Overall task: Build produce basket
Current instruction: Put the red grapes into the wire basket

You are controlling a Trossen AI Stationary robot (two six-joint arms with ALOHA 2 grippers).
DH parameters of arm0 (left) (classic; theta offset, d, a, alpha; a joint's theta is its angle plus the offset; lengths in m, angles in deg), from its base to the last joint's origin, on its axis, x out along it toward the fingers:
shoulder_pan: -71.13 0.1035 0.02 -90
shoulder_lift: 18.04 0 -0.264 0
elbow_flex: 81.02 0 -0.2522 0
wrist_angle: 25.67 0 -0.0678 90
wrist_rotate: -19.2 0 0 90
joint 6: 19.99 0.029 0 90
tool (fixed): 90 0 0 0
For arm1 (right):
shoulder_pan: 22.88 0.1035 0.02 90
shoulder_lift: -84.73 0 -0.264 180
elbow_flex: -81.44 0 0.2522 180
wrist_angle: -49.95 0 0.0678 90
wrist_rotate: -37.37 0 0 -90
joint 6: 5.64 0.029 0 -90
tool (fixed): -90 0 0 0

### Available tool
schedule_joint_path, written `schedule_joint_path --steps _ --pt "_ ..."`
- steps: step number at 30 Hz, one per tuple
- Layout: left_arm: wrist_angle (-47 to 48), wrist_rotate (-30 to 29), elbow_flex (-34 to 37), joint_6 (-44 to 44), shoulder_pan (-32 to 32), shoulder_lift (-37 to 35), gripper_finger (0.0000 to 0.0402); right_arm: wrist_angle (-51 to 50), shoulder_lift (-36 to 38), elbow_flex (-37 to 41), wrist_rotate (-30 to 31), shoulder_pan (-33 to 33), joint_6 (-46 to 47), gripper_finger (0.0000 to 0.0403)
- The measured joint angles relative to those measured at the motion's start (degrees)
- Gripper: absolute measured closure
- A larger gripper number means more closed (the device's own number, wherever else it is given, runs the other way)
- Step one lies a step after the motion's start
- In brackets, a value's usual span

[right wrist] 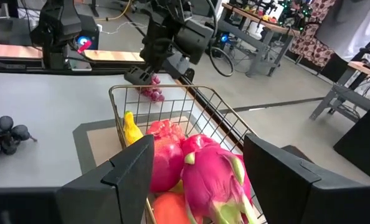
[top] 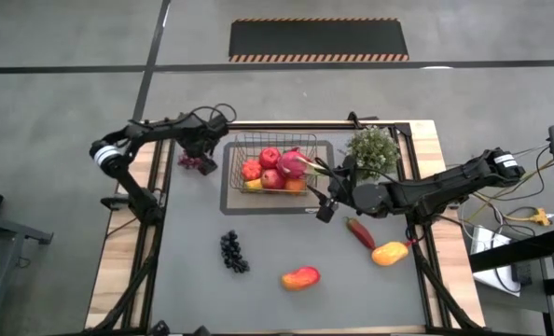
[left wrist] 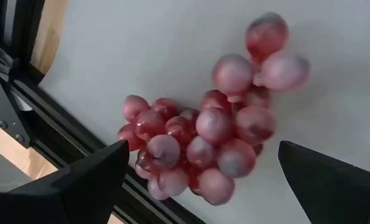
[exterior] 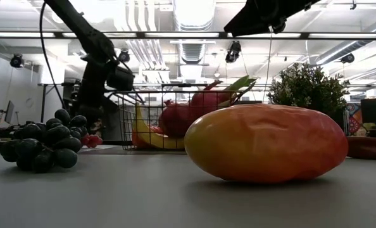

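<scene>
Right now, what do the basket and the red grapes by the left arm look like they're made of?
Basket: thin metal wire, judging by its open grid and light glint along the rim; the coating cannot be told.
Red grapes: likely moulded plastic or rubber; smooth beads with a dull, slightly frosted sheen and uneven colour.
Both are guesses from looks alone.
</scene>
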Motion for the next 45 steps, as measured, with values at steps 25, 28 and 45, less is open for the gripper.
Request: schedule_joint_path --steps 25,28,45 --pt "-1.4 -0.5 0.5 -0.8 0.0 0.7 0.0156 -0.4 0.0 0.2 0.2 0.0 -1.9 0.0172" --pt "-1.3 -0.7 0.5 -0.8 -0.1 0.6 0.0174 -0.7 0.0 0.2 0.2 0.0 -2.0 0.0172" --pt "0.8 -0.9 0.1 -2.3 -0.6 -6.9 0.0283 -1.5 0.0 0.3 0.1 0.0 -2.6 0.0172"
